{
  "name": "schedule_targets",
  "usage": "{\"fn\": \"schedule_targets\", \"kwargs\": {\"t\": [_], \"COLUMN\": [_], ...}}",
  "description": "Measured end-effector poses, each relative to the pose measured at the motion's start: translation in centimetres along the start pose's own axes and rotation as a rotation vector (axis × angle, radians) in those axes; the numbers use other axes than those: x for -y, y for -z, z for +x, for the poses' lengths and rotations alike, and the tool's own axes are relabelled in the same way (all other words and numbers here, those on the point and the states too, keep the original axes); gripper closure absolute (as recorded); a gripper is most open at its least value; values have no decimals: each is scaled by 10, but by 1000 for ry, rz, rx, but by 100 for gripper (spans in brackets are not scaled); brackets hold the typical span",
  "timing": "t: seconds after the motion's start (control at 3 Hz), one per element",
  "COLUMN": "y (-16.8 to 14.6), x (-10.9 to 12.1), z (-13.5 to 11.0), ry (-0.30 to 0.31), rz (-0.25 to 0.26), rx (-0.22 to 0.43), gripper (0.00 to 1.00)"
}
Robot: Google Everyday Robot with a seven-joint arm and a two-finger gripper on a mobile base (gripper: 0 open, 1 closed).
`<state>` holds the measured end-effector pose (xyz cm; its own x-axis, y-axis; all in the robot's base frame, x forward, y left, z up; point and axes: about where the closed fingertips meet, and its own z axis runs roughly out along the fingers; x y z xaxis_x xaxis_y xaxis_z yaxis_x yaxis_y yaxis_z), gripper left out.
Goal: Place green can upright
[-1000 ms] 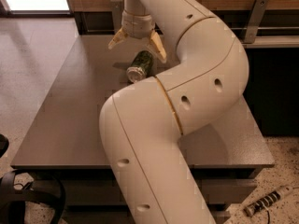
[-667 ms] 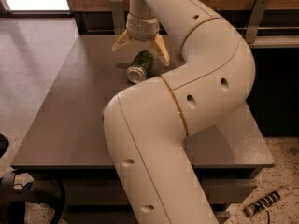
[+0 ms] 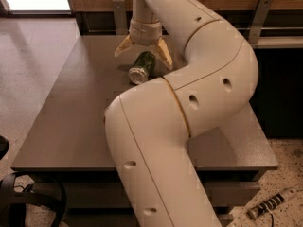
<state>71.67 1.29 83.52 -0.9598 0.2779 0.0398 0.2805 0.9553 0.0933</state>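
The green can lies on its side on the grey table, its silver end facing the near left. My gripper hangs just over the can's far end, open, with one tan finger to the left of the can and the other to the right. The fingers straddle the can without closing on it. My large white arm fills the middle and right of the view and hides much of the table behind it.
A wooden wall with metal brackets runs behind the table. The table's left edge drops to a tiled floor. A dark chair armrest stands at the lower left, and a striped tool lies on the floor at the lower right.
The gripper has shifted slightly right and lower over the can, still open. The can has not moved.
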Motion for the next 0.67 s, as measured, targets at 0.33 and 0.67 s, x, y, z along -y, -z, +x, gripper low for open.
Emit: {"fn": "schedule_targets", "kwargs": {"t": [0.33, 0.67], "y": [-6, -10], "x": [-2, -6], "z": [3, -2], "ry": [24, 25], "rz": [13, 1], "rx": [-7, 9], "gripper": [8, 31]}}
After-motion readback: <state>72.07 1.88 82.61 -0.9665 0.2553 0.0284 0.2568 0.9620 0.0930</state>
